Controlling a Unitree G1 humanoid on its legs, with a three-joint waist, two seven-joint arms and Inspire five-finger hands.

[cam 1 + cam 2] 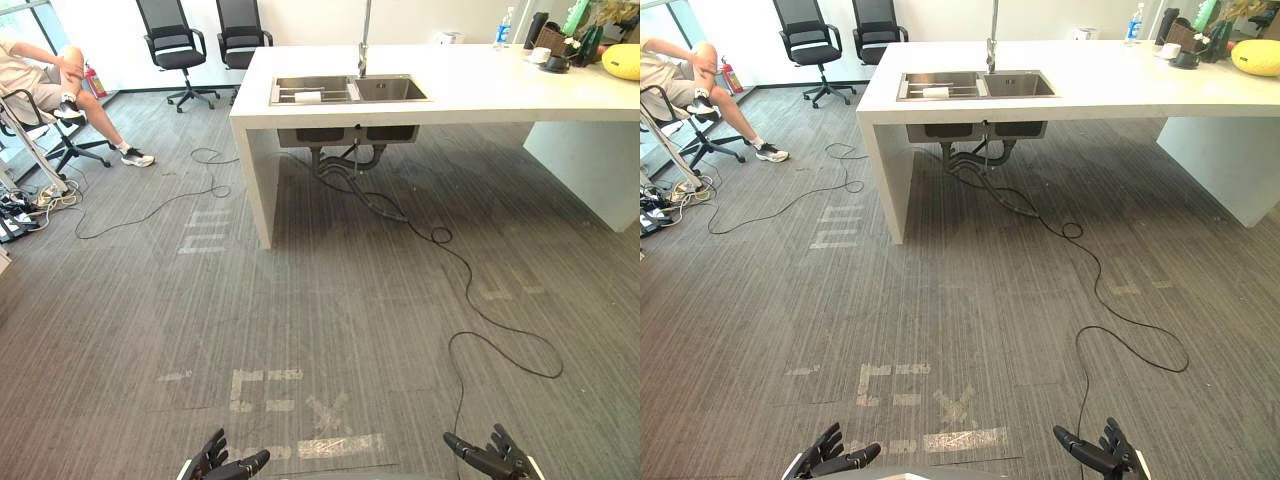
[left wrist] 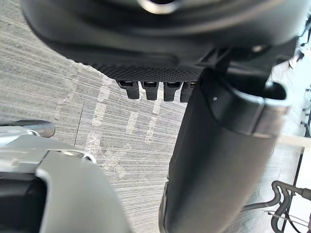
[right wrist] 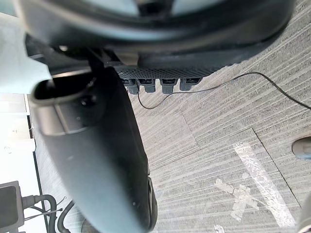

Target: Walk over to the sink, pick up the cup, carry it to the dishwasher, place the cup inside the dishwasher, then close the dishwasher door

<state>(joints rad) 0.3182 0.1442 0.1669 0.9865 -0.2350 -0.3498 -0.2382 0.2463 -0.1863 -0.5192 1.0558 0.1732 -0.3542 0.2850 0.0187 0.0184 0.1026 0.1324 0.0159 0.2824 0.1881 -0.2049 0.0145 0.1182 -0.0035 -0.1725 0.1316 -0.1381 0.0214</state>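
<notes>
A steel double sink (image 1: 350, 102) with a tall faucet (image 1: 365, 40) is set into a white counter (image 1: 480, 90) several steps ahead across the grey carpet. A small white object (image 1: 308, 96), possibly the cup, lies in the left basin. My left hand (image 1: 225, 463) and right hand (image 1: 490, 456) hang low at the near edge of the view, over the floor. Both are open with relaxed fingers and hold nothing. The left hand's thumb (image 2: 214, 160) stands out over tape marks and the right hand's thumb (image 3: 97, 155) over a black cord.
A person (image 1: 50, 85) sits on a chair at the far left beside a tangle of cords. Two black office chairs (image 1: 175, 45) stand behind the counter's left end. Bottles and a yellow object (image 1: 622, 60) crowd the counter's right end. White tape marks (image 1: 300, 410) lie on the carpet ahead.
</notes>
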